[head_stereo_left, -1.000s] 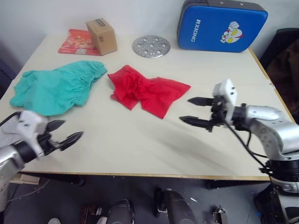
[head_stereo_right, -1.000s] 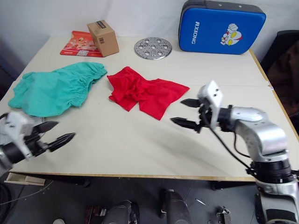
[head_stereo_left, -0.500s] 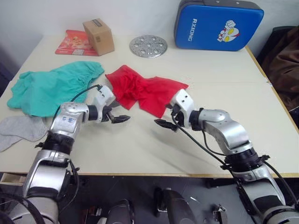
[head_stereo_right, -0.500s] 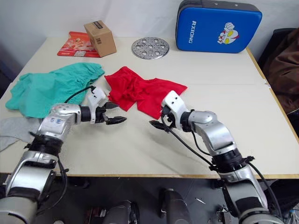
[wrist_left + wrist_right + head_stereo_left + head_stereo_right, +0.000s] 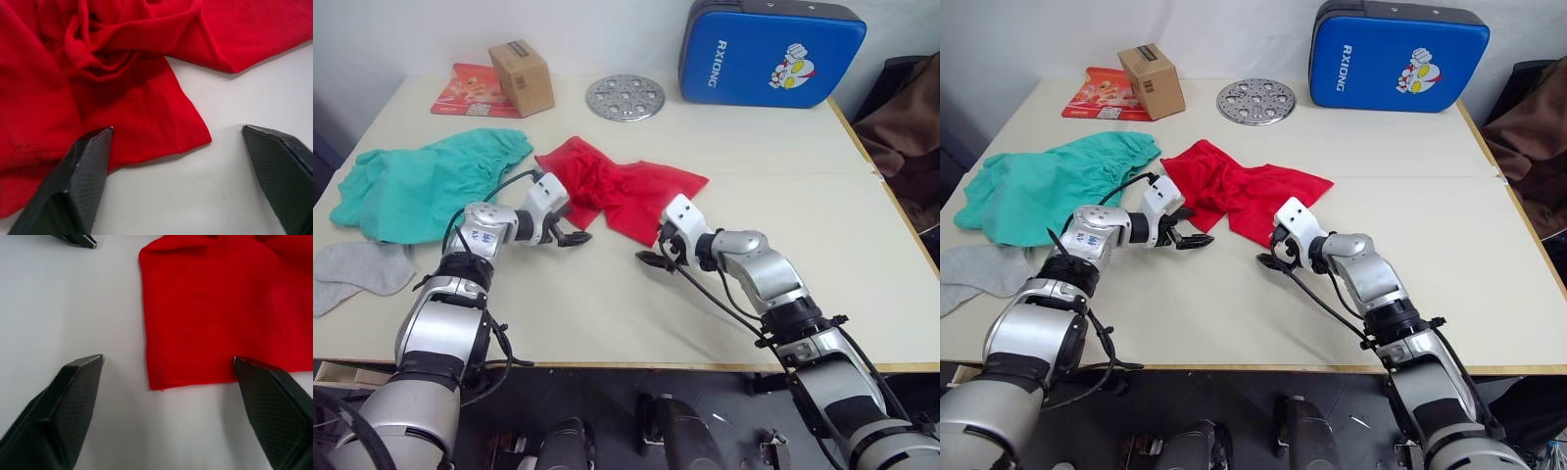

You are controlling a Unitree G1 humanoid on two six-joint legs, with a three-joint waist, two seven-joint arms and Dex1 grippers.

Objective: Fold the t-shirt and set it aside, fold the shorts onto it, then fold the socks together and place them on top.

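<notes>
The crumpled red t-shirt (image 5: pixel 619 189) lies mid-table. My left gripper (image 5: pixel 570 233) is open at its near left edge; in the left wrist view a hem corner of the t-shirt (image 5: pixel 146 98) lies between the spread fingers (image 5: pixel 83 171). At the shirt's near right corner my right gripper (image 5: pixel 650 257) is also open, low over the table, and the right wrist view has the t-shirt's (image 5: pixel 210 308) corner between its fingers (image 5: pixel 68 396). The teal shorts (image 5: pixel 431 181) lie spread at the left. Nearer the front left edge are the grey socks (image 5: pixel 357 269).
Along the back edge stand a cardboard box (image 5: pixel 521 76) on a red packet (image 5: pixel 468 88), a perforated metal disc (image 5: pixel 625 97) and a blue pad (image 5: pixel 769 51). A dark brown cloth (image 5: pixel 909 127) hangs beyond the table's right edge.
Both arms have swung in from the table's front corners to the red t-shirt's near edge. In the last half second each gripper crept closer to its corner, still open.
</notes>
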